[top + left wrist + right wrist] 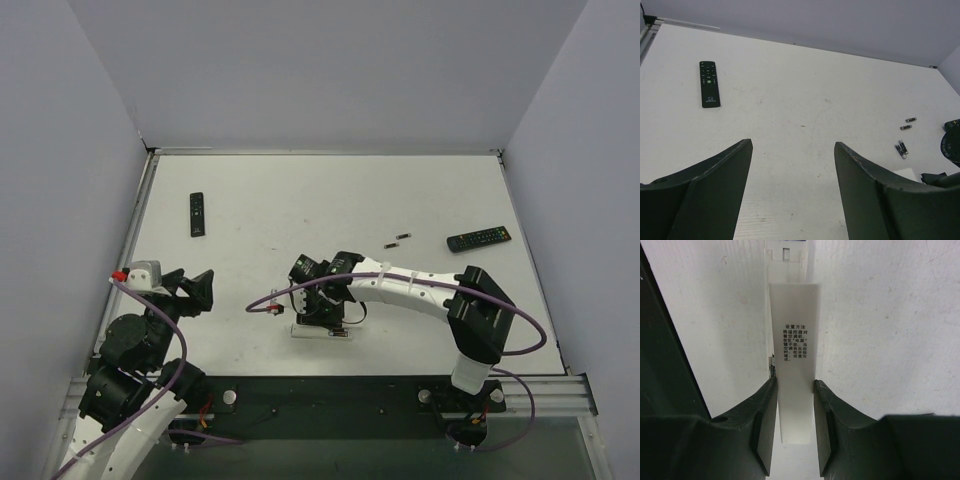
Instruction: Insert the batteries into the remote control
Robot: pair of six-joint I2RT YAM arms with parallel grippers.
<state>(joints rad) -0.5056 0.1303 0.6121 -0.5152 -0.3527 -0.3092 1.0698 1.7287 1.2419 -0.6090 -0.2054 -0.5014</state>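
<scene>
Stock: three remotes, six batteries
White remote's battery cover clamped in the right gripper (795,387); slim black remote (197,214) far left, wide black remote (478,238) far right; four batteries (906,127) loose on the table (815,90) in two pairs; left gripper (792,147) agape, empty

A white desk (300,200) with a matte, faintly scuffed top fills the scene. Plain pale grey panels close it in: a left wall (60,150), a far wall (330,60) and a right wall (590,150), meeting at the far corners. A dark strip (350,400) runs along the near edge. The light is soft and even, with weak shadows.
</scene>
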